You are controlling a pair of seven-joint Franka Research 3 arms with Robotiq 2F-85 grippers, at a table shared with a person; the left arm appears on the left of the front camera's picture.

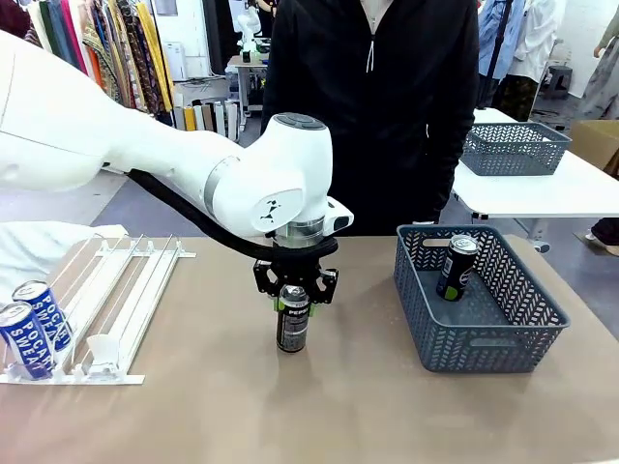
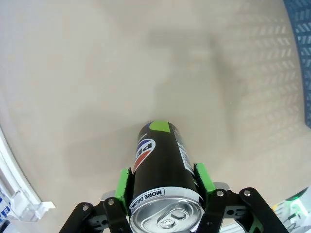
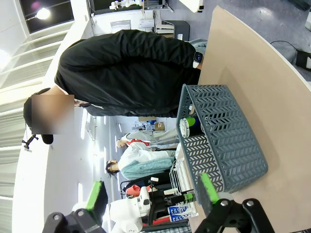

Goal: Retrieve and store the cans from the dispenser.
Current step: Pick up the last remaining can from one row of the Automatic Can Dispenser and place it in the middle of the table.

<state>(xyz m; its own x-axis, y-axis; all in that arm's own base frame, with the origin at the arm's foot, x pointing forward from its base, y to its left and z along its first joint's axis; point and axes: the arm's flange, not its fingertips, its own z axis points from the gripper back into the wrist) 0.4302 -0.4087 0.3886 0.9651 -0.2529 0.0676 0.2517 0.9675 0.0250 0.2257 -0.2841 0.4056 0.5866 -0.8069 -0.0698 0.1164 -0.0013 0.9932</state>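
Note:
My left gripper [image 1: 293,293] is shut on a black Pepsi can [image 1: 292,327] at mid-table. The can is upright, at or just above the tabletop. In the left wrist view the green pads [image 2: 122,187] press both sides of this can [image 2: 163,160], just below its silver top. The white dispenser [image 1: 111,304] lies at the left with two blue-and-white Pocari Sweat cans [image 1: 34,327] at its near end. A black-and-green can [image 1: 456,268] stands inside the grey basket [image 1: 484,338]. My right gripper [image 3: 151,191] is open with nothing between its fingers, and the basket [image 3: 228,145] lies ahead of it.
A person in black [image 1: 372,106] stands at the table's far edge, behind the held can. Bare tabletop separates the dispenser from the basket. Another grey basket [image 1: 513,147] sits on a white table at the back right.

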